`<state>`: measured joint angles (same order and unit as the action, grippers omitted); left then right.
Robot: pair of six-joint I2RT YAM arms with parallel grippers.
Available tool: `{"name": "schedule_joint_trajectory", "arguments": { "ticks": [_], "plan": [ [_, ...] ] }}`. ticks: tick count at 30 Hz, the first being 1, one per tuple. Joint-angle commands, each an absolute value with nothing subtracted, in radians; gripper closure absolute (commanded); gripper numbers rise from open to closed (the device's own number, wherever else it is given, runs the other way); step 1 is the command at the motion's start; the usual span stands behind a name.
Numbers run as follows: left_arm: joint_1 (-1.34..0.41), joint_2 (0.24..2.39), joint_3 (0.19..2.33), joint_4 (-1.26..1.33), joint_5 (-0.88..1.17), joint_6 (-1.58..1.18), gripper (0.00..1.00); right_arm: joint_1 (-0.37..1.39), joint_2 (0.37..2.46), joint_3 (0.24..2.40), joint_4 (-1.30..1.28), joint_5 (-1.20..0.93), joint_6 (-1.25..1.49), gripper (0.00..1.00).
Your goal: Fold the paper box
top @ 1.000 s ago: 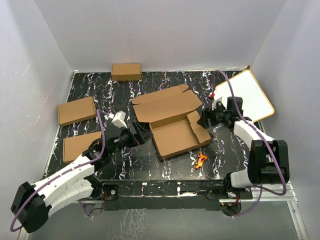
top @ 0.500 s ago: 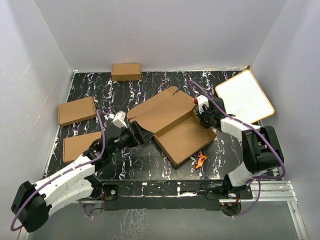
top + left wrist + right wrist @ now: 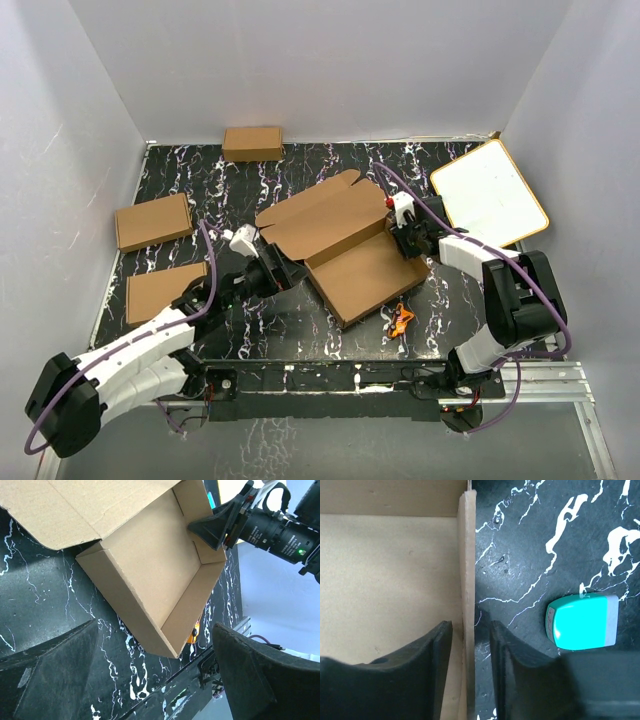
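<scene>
Box (image 3: 350, 262) at table (image 3: 300, 322) centre: tray walls raised, lid flap laid open toward far left. Left gripper (image 3: 155, 629) spread wide beside tray's left wall, holding nothing. Right gripper (image 3: 470, 627) narrow, fingers (image 3: 420, 670) astride tray's right wall, thin gap each side. Teal object (image 3: 582, 621) on table nearby.
</scene>
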<state>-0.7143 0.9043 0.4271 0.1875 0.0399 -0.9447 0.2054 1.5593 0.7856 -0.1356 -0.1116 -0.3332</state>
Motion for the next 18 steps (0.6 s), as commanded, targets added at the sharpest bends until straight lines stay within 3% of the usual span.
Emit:
{"name": "schedule_joint_trajectory", "arguments": {
  "ticks": [1,9,18],
  "plan": [
    [-0.709,0.927,0.433,0.219,0.061,-0.964,0.07,0.172,1.502,0.828,-0.135,-0.203,-0.321,0.56],
    [-0.709,1.035,0.466,0.251,0.084,-0.971,0.09,0.107,1.447,0.838,-0.189,-0.369,-0.354,0.4],
    [-0.712,1.245,0.612,0.176,0.016,-0.938,0.11,-0.054,1.337,0.826,-0.258,-0.684,-0.439,0.38]
  ]
}}
